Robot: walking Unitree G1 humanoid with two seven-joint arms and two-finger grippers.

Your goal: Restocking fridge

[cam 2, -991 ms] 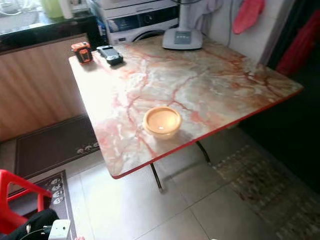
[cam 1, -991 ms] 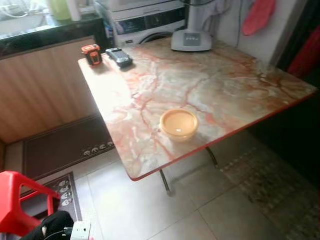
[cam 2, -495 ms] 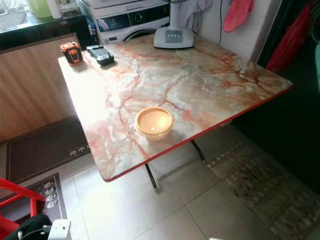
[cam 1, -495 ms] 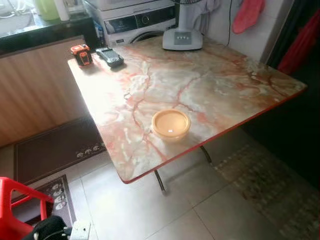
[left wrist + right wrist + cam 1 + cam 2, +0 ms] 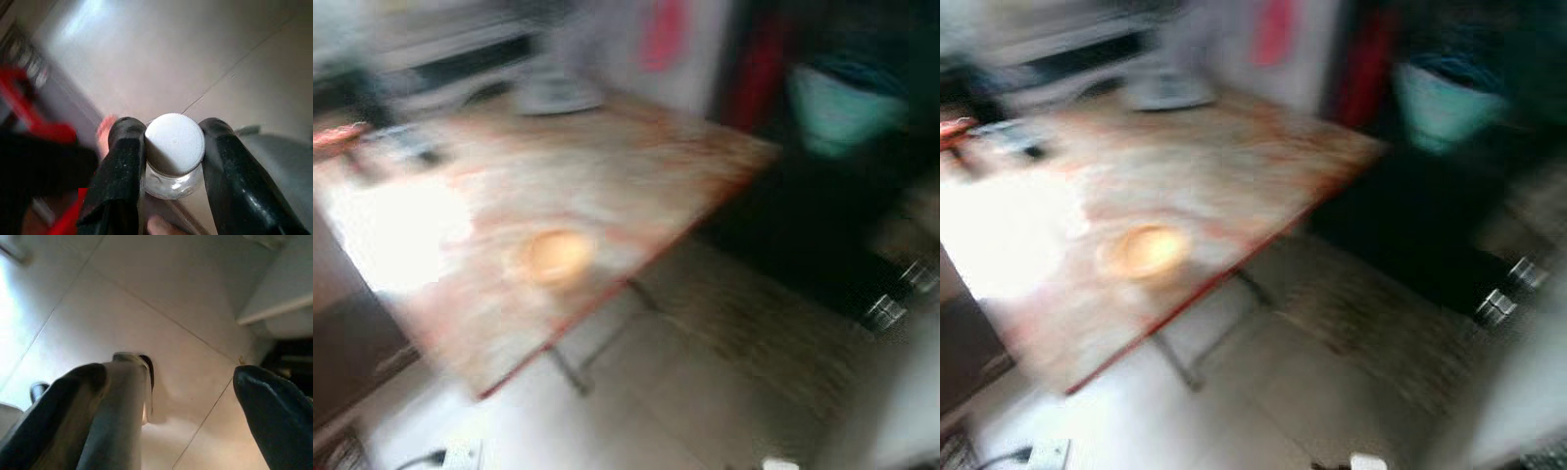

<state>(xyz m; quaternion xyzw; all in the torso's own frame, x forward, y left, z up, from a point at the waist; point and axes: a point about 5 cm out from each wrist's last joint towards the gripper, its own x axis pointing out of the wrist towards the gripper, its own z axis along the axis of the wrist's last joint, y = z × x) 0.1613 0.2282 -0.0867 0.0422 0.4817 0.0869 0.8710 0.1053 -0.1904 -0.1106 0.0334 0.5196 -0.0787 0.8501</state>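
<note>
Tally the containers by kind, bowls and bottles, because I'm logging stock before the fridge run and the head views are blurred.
Bowls: 1, the orange bowl on the table.
Bottles: 1, the clear bottle with a white cap, clamped in the left gripper.
Total: 2.

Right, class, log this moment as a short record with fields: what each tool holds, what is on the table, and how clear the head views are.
left tool: shut on a clear jar with a white ribbed lid, above tiled floor
right tool: open, holding nothing
table: marble-pattern top, red edge
on table: orange bowl near the front edge
head views: blurred
</note>
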